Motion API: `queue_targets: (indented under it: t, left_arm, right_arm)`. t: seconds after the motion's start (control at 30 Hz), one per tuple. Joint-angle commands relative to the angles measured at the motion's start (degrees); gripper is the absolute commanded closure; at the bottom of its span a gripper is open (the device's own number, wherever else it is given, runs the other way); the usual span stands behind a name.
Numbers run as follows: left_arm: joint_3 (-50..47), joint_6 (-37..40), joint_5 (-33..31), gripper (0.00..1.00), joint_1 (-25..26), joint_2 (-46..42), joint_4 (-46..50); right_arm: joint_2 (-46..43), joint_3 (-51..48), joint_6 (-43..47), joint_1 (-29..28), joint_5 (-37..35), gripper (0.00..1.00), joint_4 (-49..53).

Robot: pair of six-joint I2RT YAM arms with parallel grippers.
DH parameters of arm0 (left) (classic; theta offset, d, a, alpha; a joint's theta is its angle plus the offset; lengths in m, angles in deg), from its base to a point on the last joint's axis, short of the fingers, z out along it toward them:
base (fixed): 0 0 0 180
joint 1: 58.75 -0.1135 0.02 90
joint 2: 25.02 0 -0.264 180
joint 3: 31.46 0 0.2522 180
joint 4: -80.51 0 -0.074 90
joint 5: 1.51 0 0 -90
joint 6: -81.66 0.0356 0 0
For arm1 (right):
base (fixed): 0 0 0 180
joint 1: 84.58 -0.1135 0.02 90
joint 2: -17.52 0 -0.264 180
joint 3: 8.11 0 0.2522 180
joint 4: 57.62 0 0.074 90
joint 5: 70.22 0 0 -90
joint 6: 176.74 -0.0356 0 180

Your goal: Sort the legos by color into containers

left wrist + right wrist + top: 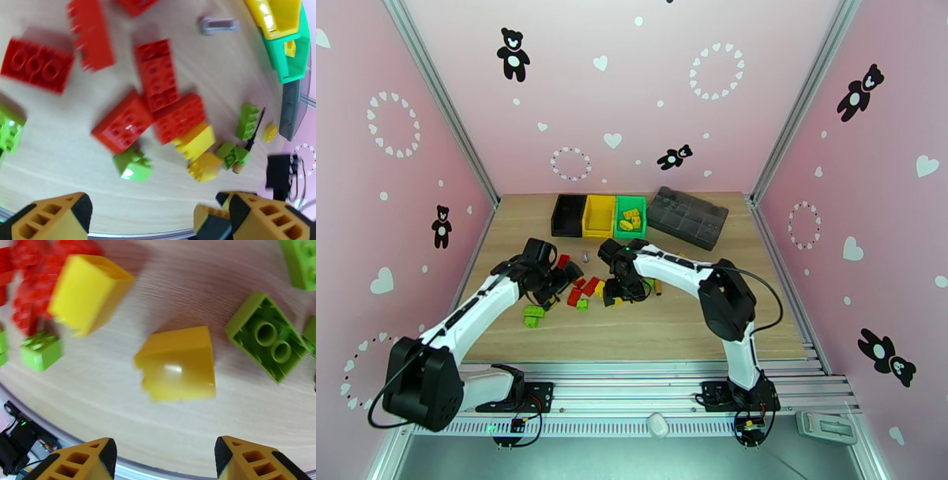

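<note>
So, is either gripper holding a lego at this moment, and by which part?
Nothing is held. Both the left gripper and the right gripper stand open and empty; a yellow lego lies free on the table before the right one.

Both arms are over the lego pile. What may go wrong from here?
The left gripper and right gripper, both open, hang close together over one pile; they might collide.
The green bin holds yellow legos; more wrong ones may follow.
The yellow sloped brick in front of the right gripper has a smooth slanted top; it may slip from a grip.
</note>
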Motion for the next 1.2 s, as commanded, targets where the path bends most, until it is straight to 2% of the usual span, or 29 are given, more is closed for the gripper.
queue_targets:
  t: [0.0,0.43,0.87,1.17]
  left_arm:
    - [-3.25,-2.66,-0.85,0.02,-0.29,-3.23,0.17]
    - [-4.43,-4.44,-1.76,0.01,-0.29,-6.82,1.15]
    - [-4.0,-5.16,-1.56,0.02,-0.15,-5.8,-0.19]
    - [0.01,-4.87,0.64,0.02,2.79,0.97,-5.14]
  right_arm:
    - [2.77,2.77,1.47,-0.1,-0.7,0.29,1.4]
    - [9.4,10.1,2.89,1.5,-3.56,0.3,5.0]
    - [9.91,11.56,3.97,2.93,-3.14,0.47,5.87]
    - [7.86,11.03,3.53,4.41,-0.51,0.64,4.53]
